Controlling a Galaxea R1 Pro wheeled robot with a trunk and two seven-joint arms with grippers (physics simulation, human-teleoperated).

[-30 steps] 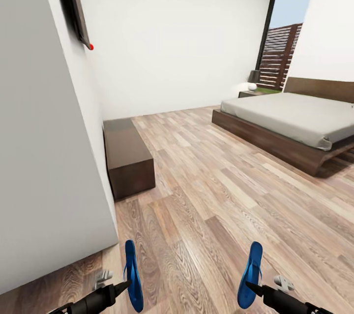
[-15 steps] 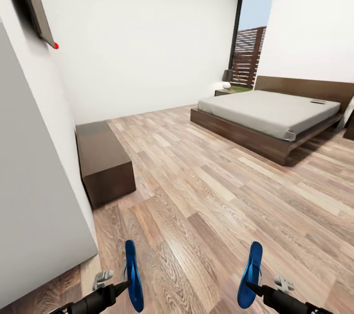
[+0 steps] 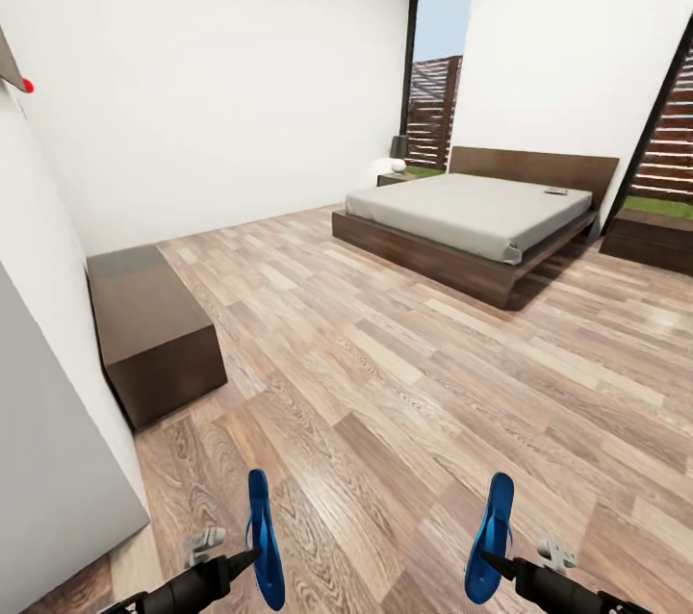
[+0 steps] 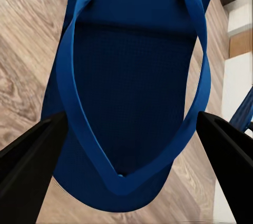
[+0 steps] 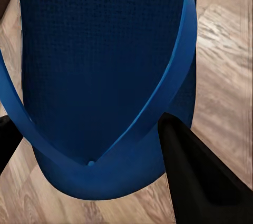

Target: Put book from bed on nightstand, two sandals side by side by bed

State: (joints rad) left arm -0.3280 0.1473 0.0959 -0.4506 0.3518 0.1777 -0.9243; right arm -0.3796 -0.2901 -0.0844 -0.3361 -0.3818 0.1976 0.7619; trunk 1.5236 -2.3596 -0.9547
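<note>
From the head view, the robot looks into a bedroom with white walls and a wood-plank floor (image 3: 404, 373). The left gripper (image 3: 252, 553) is low in the picture, and its fingers are closed on a blue sandal, the left sandal (image 3: 262, 537), which stands on its edge above the floor. The right gripper (image 3: 484, 556) is low on the other side, and its fingers are closed on the right sandal (image 3: 491, 537), also on edge. The two sandals are well apart from each other.

The bed (image 3: 452, 253) is far across the room, with a dark brown frame and a pale mattress. A small flat thing lies on the mattress near the headboard; it is likely the book (image 3: 556, 191), but it is too small to read. One nightstand (image 3: 395, 178) stands beside the bed near a tall window, with a lamp on it. The other nightstand (image 3: 650, 239) stands at the other side of the bed. A long dark bench (image 3: 154, 330) sits against the wall on the left.

From the left wrist view, the left sandal (image 4: 132, 92) is very close, with its strap showing, and a dark finger is at each side of it.

From the right wrist view, the right sandal (image 5: 100, 76) is close too, and dark fingers (image 5: 203, 176) press beside it over the floor.
</note>
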